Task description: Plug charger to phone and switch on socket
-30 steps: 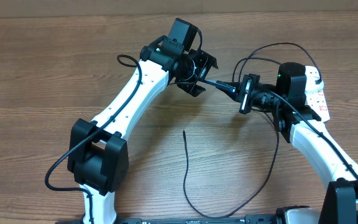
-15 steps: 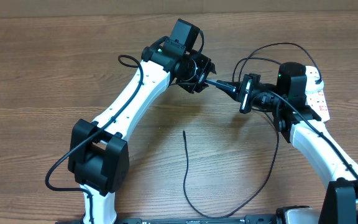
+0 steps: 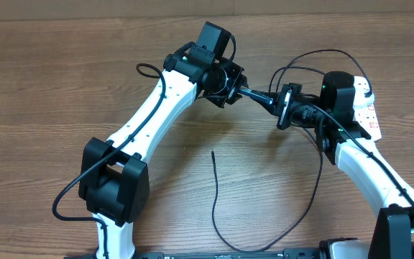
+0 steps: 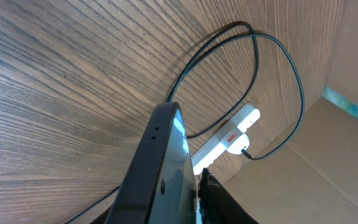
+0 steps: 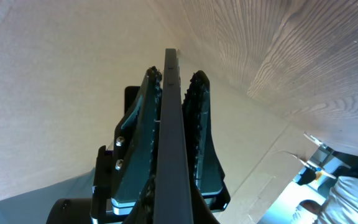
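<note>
— Where do the arms stand?
— Both reach over the wooden table [image 3: 56, 86] toward its far middle. The left gripper [image 3: 234, 86] and the right gripper [image 5: 174, 87] face each other, close together.
— And the socket [image 4: 216, 144]?
— It lies at the far right, partly under the right arm, with the charger's white plug on it.
— The phone [image 4: 157, 168]?
— It is right of centre, held up on edge, its screen lit blue. The right gripper's jaws are pressed onto both its faces.
— The charger [image 3: 256, 96]?
— Its cable loops on the far side from the socket. The connector end lies on the table. The left jaws stand narrow about the phone, but I cannot tell whether they pinch it.
</note>
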You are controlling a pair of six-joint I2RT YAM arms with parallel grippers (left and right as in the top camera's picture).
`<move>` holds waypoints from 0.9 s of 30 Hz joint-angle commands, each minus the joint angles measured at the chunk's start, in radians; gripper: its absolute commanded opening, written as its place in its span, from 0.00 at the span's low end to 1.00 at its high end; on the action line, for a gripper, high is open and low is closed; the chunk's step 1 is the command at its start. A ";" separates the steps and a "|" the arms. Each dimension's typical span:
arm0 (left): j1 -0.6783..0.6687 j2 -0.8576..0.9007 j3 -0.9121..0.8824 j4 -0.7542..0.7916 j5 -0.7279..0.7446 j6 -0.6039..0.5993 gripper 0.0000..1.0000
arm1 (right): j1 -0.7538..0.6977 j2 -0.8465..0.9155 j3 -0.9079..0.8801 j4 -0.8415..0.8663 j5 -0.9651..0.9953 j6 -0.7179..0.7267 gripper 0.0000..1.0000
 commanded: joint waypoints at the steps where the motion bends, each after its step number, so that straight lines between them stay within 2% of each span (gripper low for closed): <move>1: -0.008 -0.017 0.021 0.003 -0.014 0.003 0.25 | 0.005 -0.010 0.011 0.021 -0.041 0.138 0.04; 22: -0.008 -0.017 0.021 0.002 -0.014 0.006 0.07 | 0.005 -0.010 0.011 0.021 -0.041 0.138 0.04; 27: -0.008 -0.017 0.021 0.001 -0.014 0.012 0.04 | 0.005 -0.010 0.011 0.021 -0.041 0.138 0.13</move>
